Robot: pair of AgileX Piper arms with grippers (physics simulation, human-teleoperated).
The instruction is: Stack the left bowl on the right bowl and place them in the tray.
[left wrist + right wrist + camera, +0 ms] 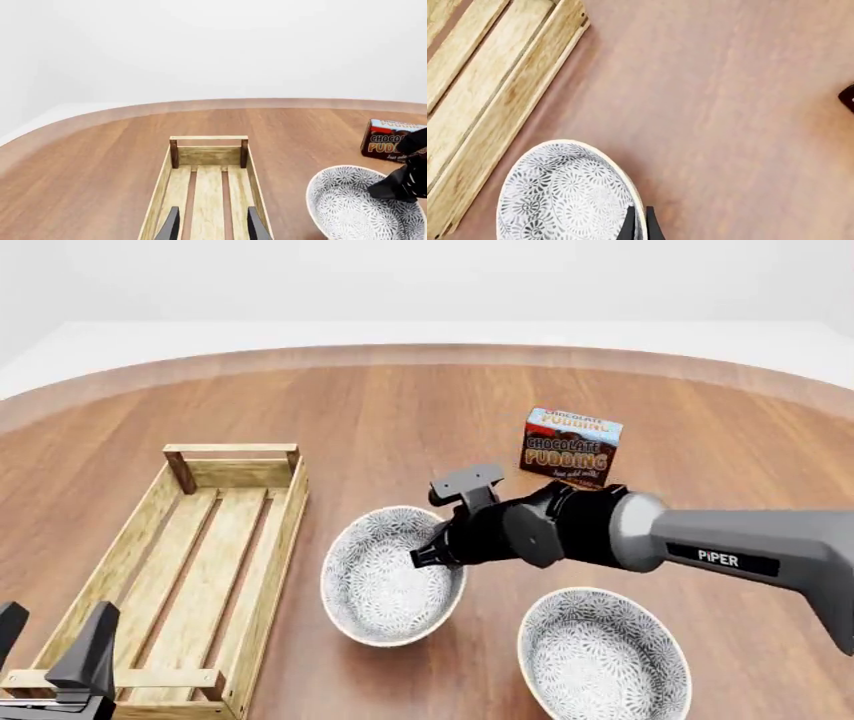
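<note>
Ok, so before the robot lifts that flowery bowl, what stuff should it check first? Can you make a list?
1. Right gripper pinching the left bowl's rim: ok, its fingers sit close together with the rim between them in the right wrist view.
2. Right bowl free to take the other bowl: ok, nothing lies in it.
3. Tray ready for the bowls: ok, only bare slats show inside.
4. Left gripper out of the way: ok, it hangs open over the tray's near end, away from both bowls.
5. Pudding box clear of the path: ok, it stands farther back.
6. Grip firm enough to lift: cannot tell.
</note>
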